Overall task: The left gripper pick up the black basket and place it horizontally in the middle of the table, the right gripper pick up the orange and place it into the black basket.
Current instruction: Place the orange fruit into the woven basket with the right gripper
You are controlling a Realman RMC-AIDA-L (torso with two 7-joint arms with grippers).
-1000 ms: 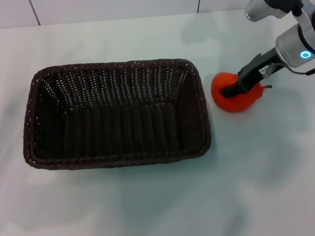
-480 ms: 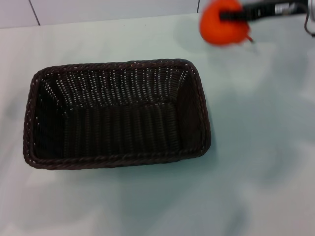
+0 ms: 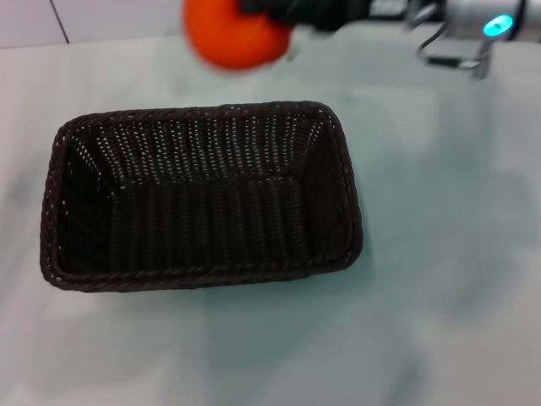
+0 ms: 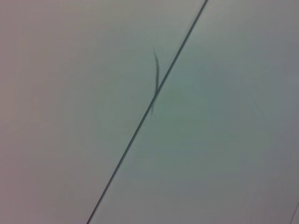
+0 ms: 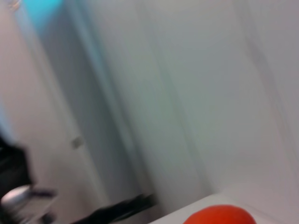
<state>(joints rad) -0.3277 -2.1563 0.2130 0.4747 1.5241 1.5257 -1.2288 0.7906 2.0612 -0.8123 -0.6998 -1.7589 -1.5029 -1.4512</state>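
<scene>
The black basket (image 3: 199, 194) lies lengthwise across the middle of the table (image 3: 439, 254), empty. My right gripper (image 3: 258, 10) is shut on the orange (image 3: 232, 34) and holds it in the air above the basket's far rim, at the top of the head view. The orange also shows at the edge of the right wrist view (image 5: 219, 215). The left gripper is not in view; the left wrist view shows only a pale surface with a dark seam.
The right arm's silver wrist with its blue ring (image 3: 497, 24) reaches in from the top right. Bare table lies to the right of and in front of the basket. A wall edge runs along the back.
The right gripper lifted the orange off the table at the basket's right and carried it up and to the left, over the basket's far rim. The basket has not moved.
</scene>
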